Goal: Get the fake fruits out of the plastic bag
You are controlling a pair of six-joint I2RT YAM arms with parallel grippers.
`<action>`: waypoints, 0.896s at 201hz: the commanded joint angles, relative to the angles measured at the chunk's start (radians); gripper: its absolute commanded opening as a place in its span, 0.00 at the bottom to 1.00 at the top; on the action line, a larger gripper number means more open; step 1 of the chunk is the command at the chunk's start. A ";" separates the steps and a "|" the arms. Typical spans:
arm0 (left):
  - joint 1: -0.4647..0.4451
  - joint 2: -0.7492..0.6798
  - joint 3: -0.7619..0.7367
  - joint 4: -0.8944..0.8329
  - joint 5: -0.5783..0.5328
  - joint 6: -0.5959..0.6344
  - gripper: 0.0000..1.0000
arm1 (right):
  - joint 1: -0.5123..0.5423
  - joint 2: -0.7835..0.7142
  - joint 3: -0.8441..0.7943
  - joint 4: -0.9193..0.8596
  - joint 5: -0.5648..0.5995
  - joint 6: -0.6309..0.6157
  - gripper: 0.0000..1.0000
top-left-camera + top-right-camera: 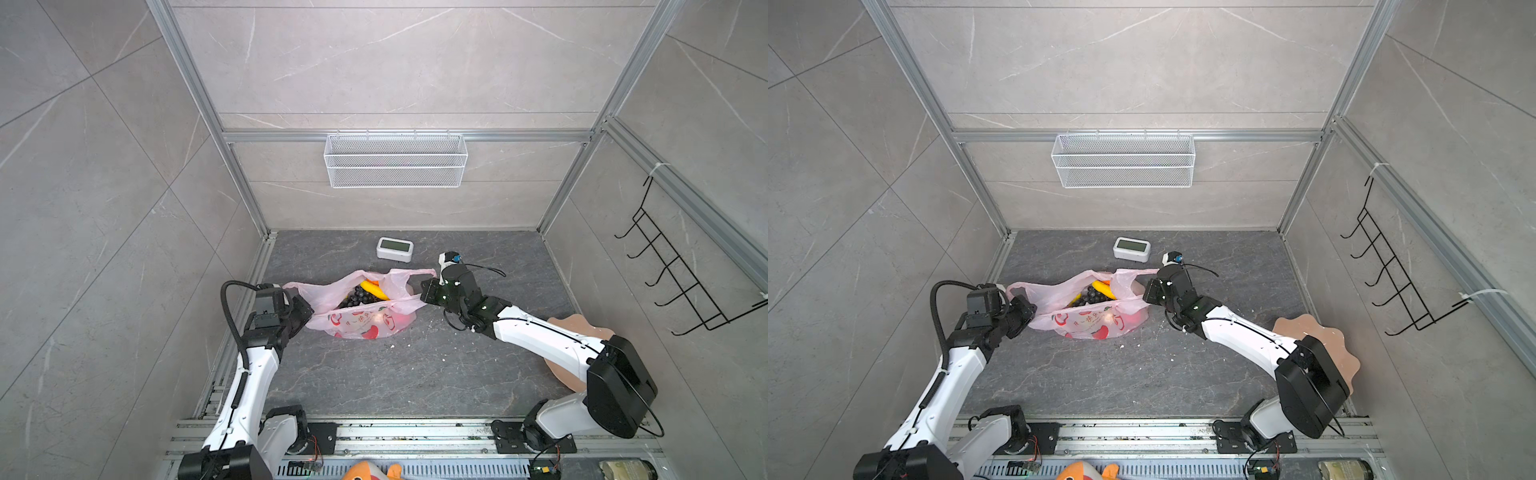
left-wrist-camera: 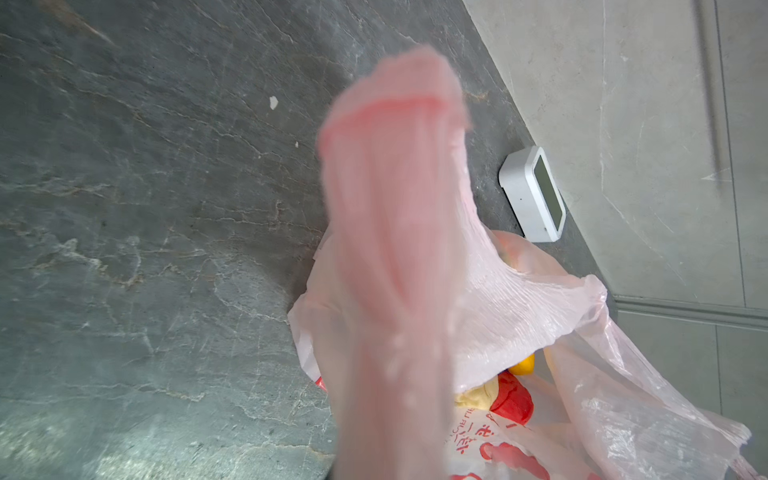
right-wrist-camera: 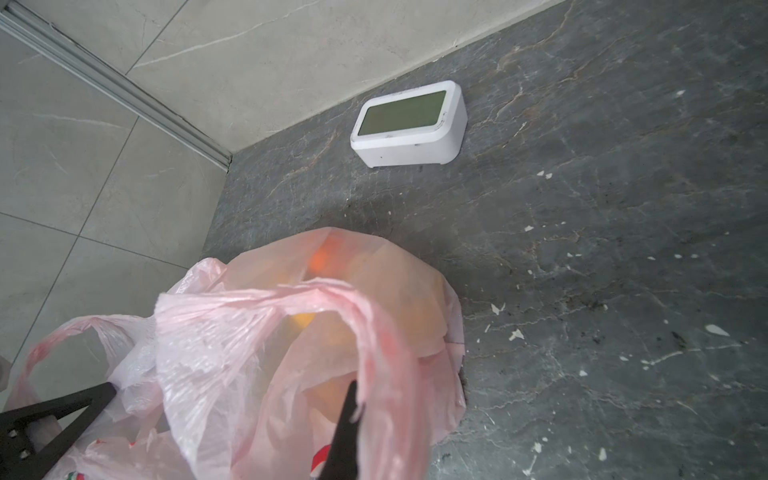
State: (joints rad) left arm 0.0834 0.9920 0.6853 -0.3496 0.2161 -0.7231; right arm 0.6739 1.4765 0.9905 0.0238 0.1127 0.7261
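Observation:
The plastic bag (image 1: 357,326) (image 1: 1088,324), thin pink film with red fruit prints, lies at mid-table with its mouth pulled wide between my two grippers. Fake fruits show inside it: a yellow banana (image 1: 374,289) (image 1: 1104,289) and a dark grape bunch (image 1: 358,298) (image 1: 1091,296). At the bag's left edge my left gripper (image 1: 309,309) (image 1: 1034,309) is shut on the film. My right gripper (image 1: 422,293) (image 1: 1145,293) is open at the right handle loop. A blurred pink handle (image 2: 390,249) hides the jaws in the left wrist view. In the right wrist view, two black fingers are spread wide at the bag (image 3: 270,332).
A white clock (image 1: 395,249) (image 3: 409,124) stands behind the bag near the back wall. A peach scalloped bowl (image 1: 582,326) lies partly under my right arm. A white wire basket (image 1: 395,160) hangs on the back wall, a black hook rack (image 1: 681,274) on the right. An orange plush toy (image 1: 370,471) lies at the front edge.

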 commanded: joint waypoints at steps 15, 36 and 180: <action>-0.099 -0.031 0.137 -0.147 -0.144 0.104 0.33 | -0.009 -0.027 -0.002 0.024 0.019 -0.023 0.00; -0.118 -0.059 0.215 -0.294 -0.230 0.126 0.55 | 0.013 -0.037 -0.001 0.025 0.018 -0.047 0.00; -0.634 0.360 0.867 -0.818 -0.684 0.339 0.84 | 0.106 -0.087 0.007 -0.002 0.087 -0.128 0.00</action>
State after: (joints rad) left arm -0.4587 1.1748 1.5024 -1.0500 -0.3481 -0.4099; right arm 0.7723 1.4178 0.9909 0.0273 0.1734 0.6235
